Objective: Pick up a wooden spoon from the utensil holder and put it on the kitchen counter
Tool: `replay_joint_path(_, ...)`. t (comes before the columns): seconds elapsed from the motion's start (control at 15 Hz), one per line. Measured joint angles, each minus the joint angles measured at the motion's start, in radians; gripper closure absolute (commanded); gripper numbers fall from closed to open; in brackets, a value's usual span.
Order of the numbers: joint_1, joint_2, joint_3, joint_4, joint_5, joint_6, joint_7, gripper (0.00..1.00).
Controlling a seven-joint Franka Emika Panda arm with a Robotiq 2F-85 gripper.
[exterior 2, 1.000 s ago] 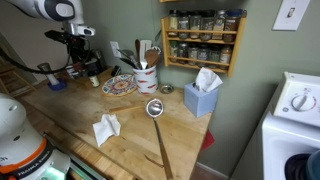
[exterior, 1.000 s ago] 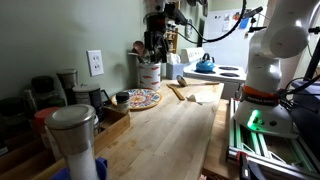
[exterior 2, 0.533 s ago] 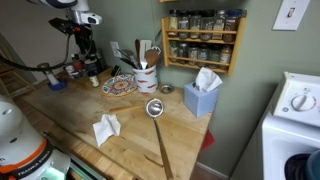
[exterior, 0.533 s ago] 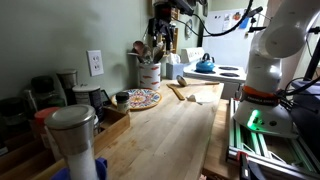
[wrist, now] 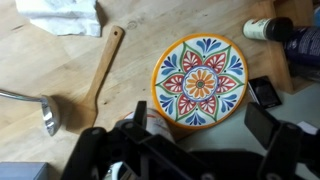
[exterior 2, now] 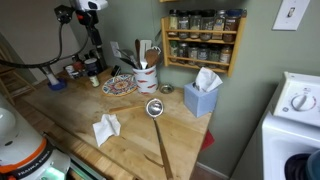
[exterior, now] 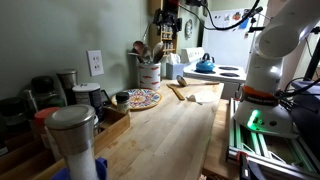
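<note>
We find the wooden spoon (wrist: 103,68) lying flat on the kitchen counter (wrist: 60,70) in the left half of the wrist view. Its handle runs toward the top of the frame and its broad end points to the lower left, just beside the head of a metal ladle (wrist: 45,112). To its right, close but apart, sits a painted plate (wrist: 200,82) with a bright flower pattern, and a crumpled white napkin (wrist: 60,15) fills the upper left corner. The gripper (wrist: 200,120) comes in from the bottom edge. Its dark fingers (wrist: 262,122) seem to us to stand wide apart with nothing between them but the plate far below, though the blur there makes us cautious. In an exterior view we see the gripper (exterior: 166,22) hanging high at the top of the frame, well above the utensil holder (exterior: 150,73). The holder stands upright against the wall with several utensils in it. In that view the spoon (exterior: 178,92) lies right of the plate (exterior: 143,98). In an exterior view the holder (exterior 2: 146,78) is at centre, with the ladle (exterior 2: 155,108) below it, a blue tissue box (exterior 2: 202,98) to the right and a spice rack (exterior 2: 203,40) on the wall above.
</note>
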Motion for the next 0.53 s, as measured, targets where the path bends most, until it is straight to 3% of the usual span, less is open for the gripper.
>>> replay_joint_path(0.27, -0.086, -0.056, -0.006, -0.031, -0.089, -0.010, 0.084, 0.00)
replay_joint_path(0.53, -0.101, -0.073, -0.006, -0.047, -0.095, -0.010, 0.099, 0.00)
